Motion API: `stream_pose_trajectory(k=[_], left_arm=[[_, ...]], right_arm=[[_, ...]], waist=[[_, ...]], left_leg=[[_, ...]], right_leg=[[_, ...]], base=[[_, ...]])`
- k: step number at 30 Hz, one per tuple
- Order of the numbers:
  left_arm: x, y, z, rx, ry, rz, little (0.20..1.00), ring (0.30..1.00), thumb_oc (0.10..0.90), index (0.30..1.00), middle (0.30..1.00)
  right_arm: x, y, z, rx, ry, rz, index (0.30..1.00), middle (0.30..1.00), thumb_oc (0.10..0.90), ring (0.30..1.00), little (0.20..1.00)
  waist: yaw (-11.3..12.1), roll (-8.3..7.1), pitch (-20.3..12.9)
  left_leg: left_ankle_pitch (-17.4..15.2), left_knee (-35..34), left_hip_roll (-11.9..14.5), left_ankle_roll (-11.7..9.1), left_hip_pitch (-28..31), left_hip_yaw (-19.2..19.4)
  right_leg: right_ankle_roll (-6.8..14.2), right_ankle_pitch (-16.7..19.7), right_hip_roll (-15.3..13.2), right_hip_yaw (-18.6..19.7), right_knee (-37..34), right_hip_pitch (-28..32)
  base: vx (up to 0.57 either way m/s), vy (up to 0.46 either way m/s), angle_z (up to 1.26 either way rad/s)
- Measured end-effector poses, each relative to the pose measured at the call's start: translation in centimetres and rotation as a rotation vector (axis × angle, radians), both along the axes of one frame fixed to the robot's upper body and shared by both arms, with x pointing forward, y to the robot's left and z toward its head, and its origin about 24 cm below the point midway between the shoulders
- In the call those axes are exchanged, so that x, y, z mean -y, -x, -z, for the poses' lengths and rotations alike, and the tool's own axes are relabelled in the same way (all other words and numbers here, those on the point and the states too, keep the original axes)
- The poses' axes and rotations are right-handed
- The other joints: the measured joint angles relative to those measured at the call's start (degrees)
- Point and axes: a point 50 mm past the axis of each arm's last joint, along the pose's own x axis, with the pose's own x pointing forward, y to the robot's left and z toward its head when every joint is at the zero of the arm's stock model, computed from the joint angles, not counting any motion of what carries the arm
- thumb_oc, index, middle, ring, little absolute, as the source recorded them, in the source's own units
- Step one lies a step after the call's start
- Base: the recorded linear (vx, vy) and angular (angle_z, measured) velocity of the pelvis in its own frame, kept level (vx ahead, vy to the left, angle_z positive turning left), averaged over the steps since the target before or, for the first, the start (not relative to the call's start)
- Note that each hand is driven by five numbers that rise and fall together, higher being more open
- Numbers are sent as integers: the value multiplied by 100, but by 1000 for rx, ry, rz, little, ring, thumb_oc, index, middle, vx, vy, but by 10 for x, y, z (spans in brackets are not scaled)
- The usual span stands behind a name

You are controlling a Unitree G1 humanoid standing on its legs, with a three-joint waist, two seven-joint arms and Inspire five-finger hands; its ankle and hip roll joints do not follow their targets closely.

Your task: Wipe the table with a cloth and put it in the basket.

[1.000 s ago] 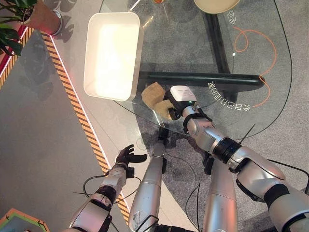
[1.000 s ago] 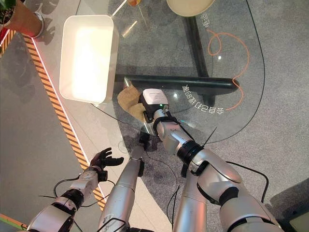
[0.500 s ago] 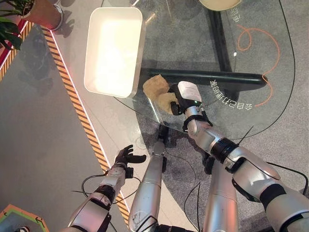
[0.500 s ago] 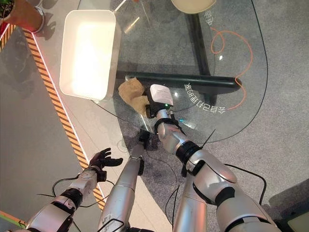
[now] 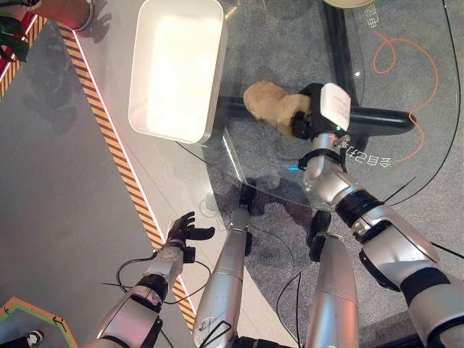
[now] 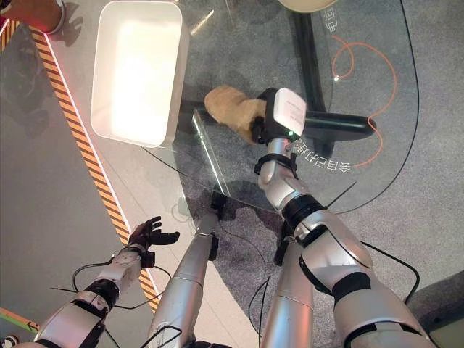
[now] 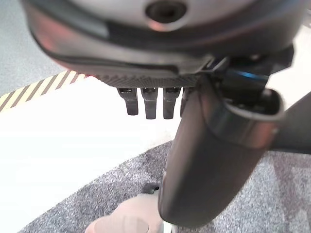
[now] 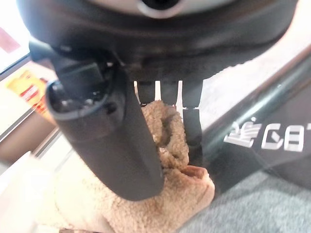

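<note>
A tan fluffy cloth [image 5: 267,103] lies bunched on the glass table [image 5: 250,163], just right of the white rectangular basket [image 5: 214,80]. My right hand [image 5: 308,119] grips the cloth's right end. In the right wrist view its fingers [image 8: 193,124] dig into the cloth [image 8: 187,191] and its thumb comes in from the other side, so the pile is pinched between them. The basket holds nothing that I can see. My left hand [image 5: 185,230] hangs low beside the table over the floor, fingers spread and holding nothing.
A black beam [image 5: 380,119] runs under the glass below the cloth. An orange line printed on the glass loops at the table's far right. A round beige dish [image 6: 304,3] sits at the far edge. Striped tape [image 5: 109,145] crosses the floor on the left.
My right hand has slid the cloth away from the near table edge, farther in and to the right, so it now lies over the black beam. The left hand stays low.
</note>
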Motion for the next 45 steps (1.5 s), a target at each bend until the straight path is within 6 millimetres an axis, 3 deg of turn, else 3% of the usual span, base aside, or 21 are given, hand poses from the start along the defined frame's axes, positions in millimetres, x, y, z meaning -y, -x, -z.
stream_pose_trajectory(k=[3, 7, 9, 12, 14, 17, 22, 28, 45], left_arm=[[-5, 0, -1, 0, -4, -6, 900, 900, 800, 900, 900], [-10, -1, -3, 1, -13, -9, 900, 900, 800, 900, 900], [-12, 0, -2, -10, -16, -12, 900, 900, 800, 900, 900], [-12, -6, -9, 11, -17, -7, 900, 900, 800, 900, 900], [-22, -9, -16, 34, -35, -13, 900, 900, 800, 900, 900], [-39, -8, -21, 36, -64, -45, 900, 900, 800, 900, 900], [-49, -8, -25, 40, -64, -62, 900, 900, 800, 900, 900], [-51, -13, -29, 39, -62, -52, 900, 900, 800, 900, 900], [-58, -9, -26, 7, -57, -65, 900, 900, 800, 900, 900]], right_arm=[[13, -1, -3, 24, -47, 32, 300, 300, 100, 300, 200], [44, 0, -12, 72, -123, 147, 300, 300, 100, 300, 200], [59, 2, -17, 90, -124, 195, 300, 300, 100, 300, 200], [101, 12, -22, 119, -139, 336, 300, 300, 100, 300, 200], [121, 17, -25, 134, -197, 403, 300, 300, 100, 300, 200], [135, 23, -24, 135, -233, 446, 300, 300, 100, 300, 200], [136, 24, -20, 139, -304, 446, 300, 300, 100, 300, 200], [145, 28, -10, 125, -406, 484, 300, 300, 100, 300, 200], [148, 29, -6, 139, -480, 485, 300, 300, 100, 300, 200]], waist=[[-13, -55, 34], [-55, -112, 68], [-153, -132, 82], [-194, -166, 101], [-192, -240, 143], [-212, -285, 147], [-324, -308, 151], [-346, -444, 158], [-420, -449, 159]], left_leg=[[19, -3, 4, 15, -4, 0], [-21, 12, -2, 19, -48, -4], [-196, 340, -75, 252, -225, 3], [-157, 370, -127, 212, -310, 39], [-114, 297, -136, 225, -308, 40], [-89, 240, -114, 254, -286, 36], [-56, 183, -72, 229, -246, 31], [-46, 151, -42, 214, -237, 32], [-24, 96, 9, 192, -235, 32]], right_leg=[[-3, 19, 2, -2, 8, -10], [-40, 47, 2, -11, -67, -21], [-9, 78, -57, -29, -100, -36], [170, 122, -29, 96, -186, -38], [169, 185, -35, 110, -223, -48], [169, 185, -16, 103, -240, -48], [154, 199, 18, 88, -278, -28], [144, 221, 48, 89, -319, -24], [136, 280, 103, 90, -406, -23]], base=[[-69, -21, 0], [2, -18, 0], [0, -39, -3], [-2, -33, 1], [3, -12, 2], [-1, -10, 0], [0, 0, 0], [0, -3, -1], [0, -3, -1]])
